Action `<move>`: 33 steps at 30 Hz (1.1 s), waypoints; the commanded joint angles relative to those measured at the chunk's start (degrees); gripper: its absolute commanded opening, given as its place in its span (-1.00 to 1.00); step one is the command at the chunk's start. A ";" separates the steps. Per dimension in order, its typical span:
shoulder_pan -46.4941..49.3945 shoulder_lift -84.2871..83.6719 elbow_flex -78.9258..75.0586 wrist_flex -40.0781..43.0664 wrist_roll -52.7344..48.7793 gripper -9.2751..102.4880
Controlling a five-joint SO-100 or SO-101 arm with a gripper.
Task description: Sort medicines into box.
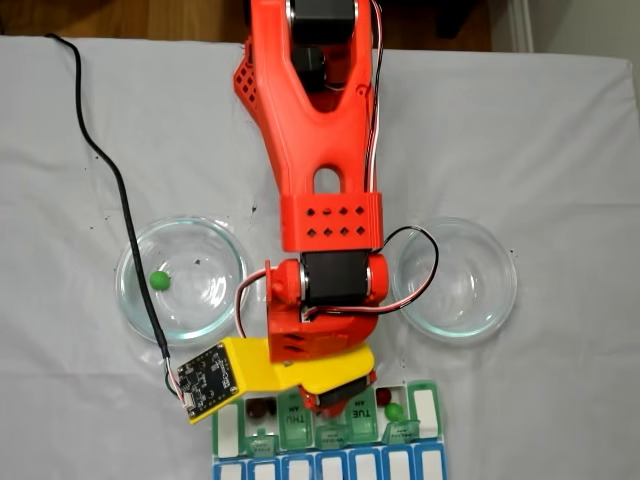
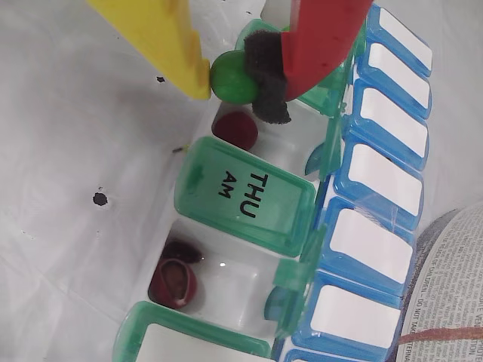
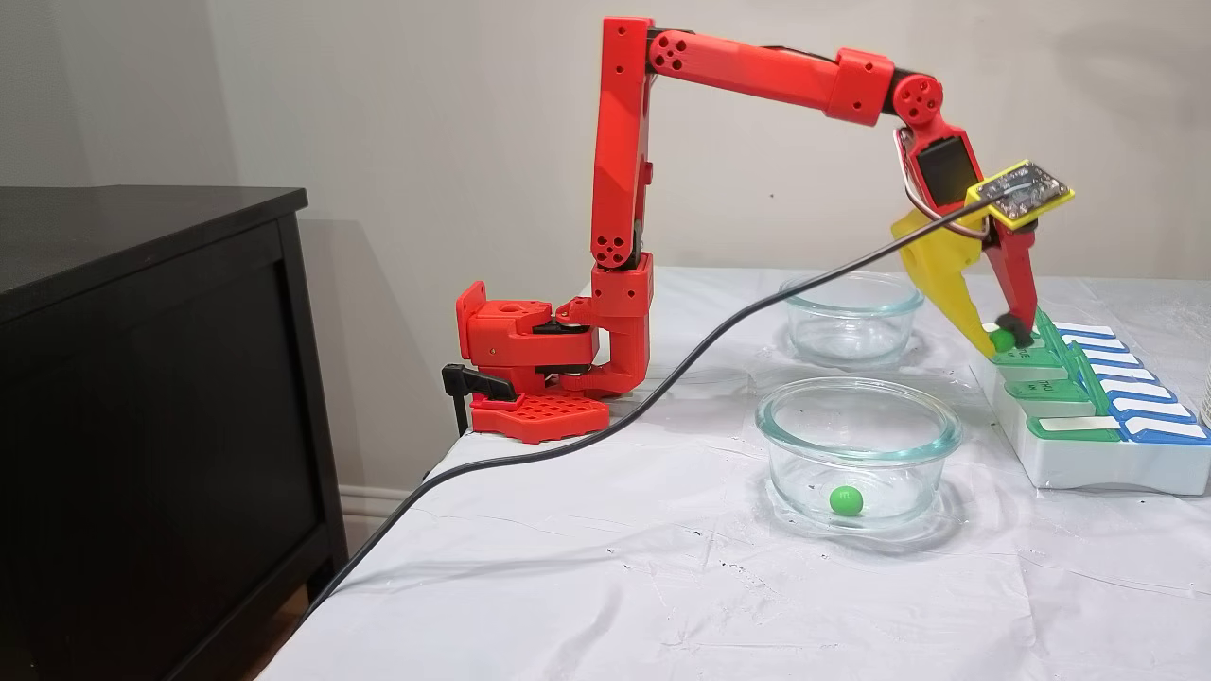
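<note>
In the wrist view my gripper (image 2: pixel 235 75) is shut on a bright green medicine (image 2: pixel 229 84), pinched between the yellow finger (image 2: pixel 162 34) and the black pad of the red finger (image 2: pixel 266 79). It hangs just above an open compartment of the box (image 2: pixel 245 192) that holds a dark red medicine (image 2: pixel 235 130), next to the lid marked THU AM. The compartment past that lid holds two more dark red medicines (image 2: pixel 173 283). From the side, the gripper (image 3: pixel 1003 338) sits over the box (image 3: pixel 1088 459). A green medicine (image 1: pixel 394 411) lies in a compartment by the TUE lid. Another green one (image 1: pixel 158 279) rests in the left glass dish.
Two round clear glass dishes flank the arm, the left one (image 1: pixel 225 300) and the right one (image 1: pixel 490 300). A black cable (image 1: pixel 110 180) runs across the white cloth to the wrist camera board (image 1: pixel 205 378). A dark cabinet (image 3: pixel 142 378) stands beside the table. Printed paper (image 2: pixel 453 294) lies by the box.
</note>
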 commanded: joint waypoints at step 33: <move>-1.93 6.68 -1.41 5.10 -7.91 -0.72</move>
